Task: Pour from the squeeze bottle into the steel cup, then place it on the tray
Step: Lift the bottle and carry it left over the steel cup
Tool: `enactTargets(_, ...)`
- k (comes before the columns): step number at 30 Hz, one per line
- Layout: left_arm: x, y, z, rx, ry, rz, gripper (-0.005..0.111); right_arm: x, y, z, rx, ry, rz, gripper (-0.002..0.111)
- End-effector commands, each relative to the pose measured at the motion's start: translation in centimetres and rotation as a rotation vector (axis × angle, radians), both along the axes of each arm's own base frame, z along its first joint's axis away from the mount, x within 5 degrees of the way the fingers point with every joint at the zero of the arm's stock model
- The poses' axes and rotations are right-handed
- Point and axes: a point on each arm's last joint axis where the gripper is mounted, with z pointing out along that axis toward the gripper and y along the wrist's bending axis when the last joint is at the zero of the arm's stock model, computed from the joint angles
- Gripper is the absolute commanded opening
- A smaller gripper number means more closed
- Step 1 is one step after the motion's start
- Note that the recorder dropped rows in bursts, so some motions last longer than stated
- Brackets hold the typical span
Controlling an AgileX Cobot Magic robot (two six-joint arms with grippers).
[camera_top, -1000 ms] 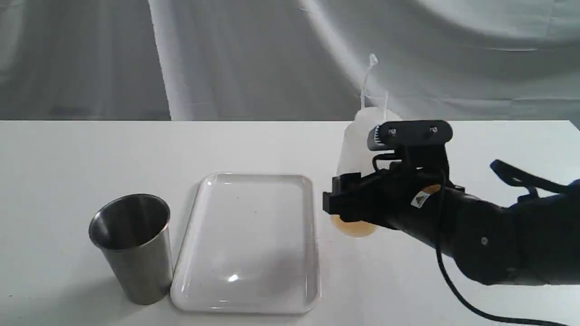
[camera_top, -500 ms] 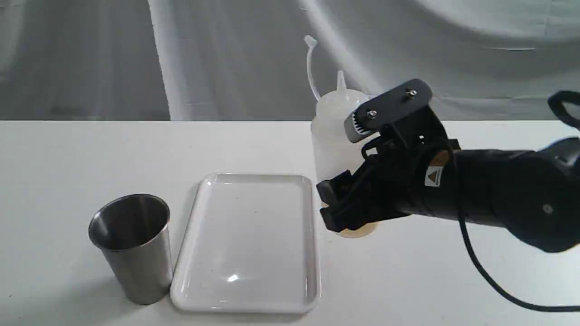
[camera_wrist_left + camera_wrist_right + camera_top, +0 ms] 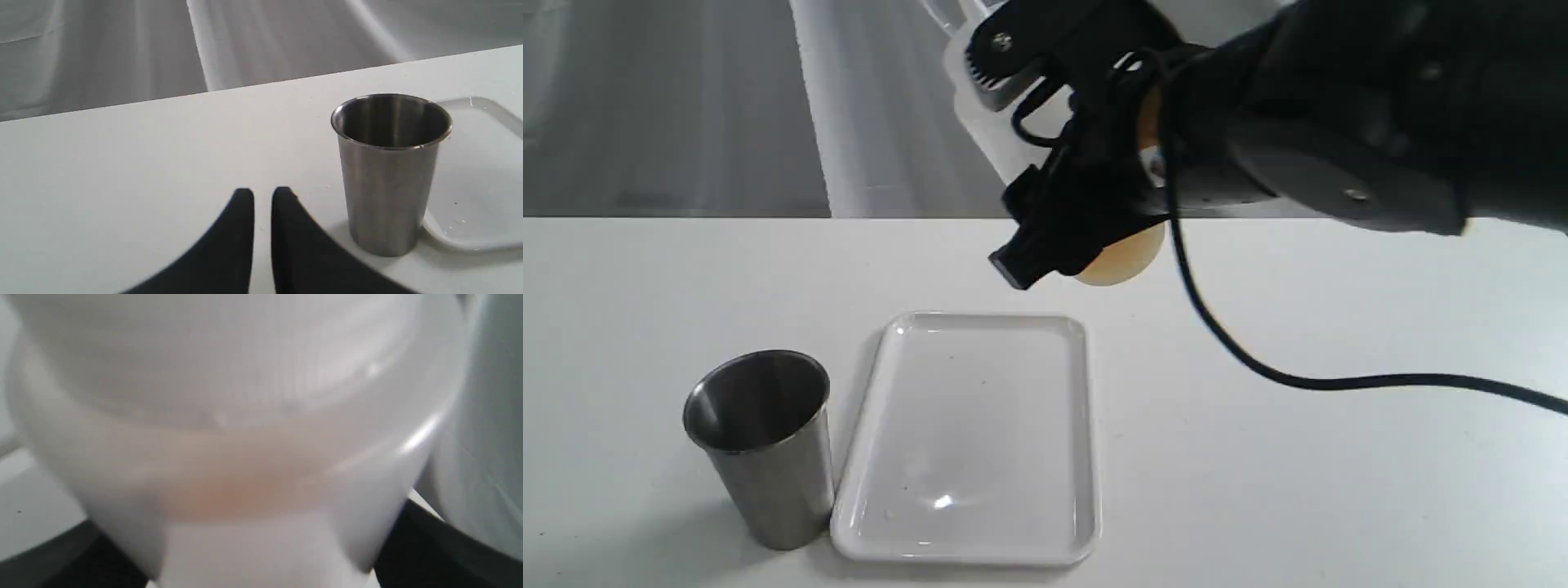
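My right gripper [image 3: 1058,237] is shut on the squeeze bottle [image 3: 1112,255], held high above the table behind the tray and leaning to the left. Amber liquid sits in the bottle's base; the nozzle is out of frame at the top. In the right wrist view the whitish bottle [image 3: 245,437] fills the picture between dark fingers [image 3: 429,547]. The steel cup [image 3: 760,445] stands upright at the front left, touching the white tray [image 3: 968,425], which holds nothing. My left gripper [image 3: 262,195] hovers well above the table, off to the left of the cup [image 3: 390,175], fingers nearly together with nothing between them.
A white table [image 3: 1298,457] carries everything, with a grey draped cloth [image 3: 686,106] behind it. The right arm's black cable [image 3: 1339,380] hangs over the table's right half. The tray's corner [image 3: 482,163] shows behind the cup in the left wrist view.
The right gripper has lifted the bottle off the table, carrying it up and left and tipping it further to the left. Cup and tray have not moved.
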Motion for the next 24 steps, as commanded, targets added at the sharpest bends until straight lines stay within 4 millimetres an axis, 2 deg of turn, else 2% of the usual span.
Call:
enactTargets(1, 0.0, 0.0, -0.1, -0.002, -0.007, -0.003, 0.008, 0.5, 2.6, -0.4, -0.119, -0.030, 0.027, 0.042)
enactTargets(6, 0.0, 0.0, -0.1, -0.002, -0.007, -0.003, 0.008, 1.2, 6.0, -2.2, -0.278, -0.043, 0.039, 0.042)
enactTargets(11, 0.0, 0.0, -0.1, -0.002, -0.007, -0.003, 0.008, 1.4, 9.0, -3.6, -0.354, -0.067, 0.066, 0.042)
enactTargets(15, 0.0, 0.0, -0.1, -0.002, -0.007, -0.003, 0.008, 1.4, 10.0, -4.9, -0.392, -0.062, 0.087, 0.042)
enactTargets(24, 0.0, 0.0, -0.1, -0.002, -0.007, -0.003, 0.008, 1.7, 10.8, -6.9, -0.459, -0.068, 0.109, 0.042)
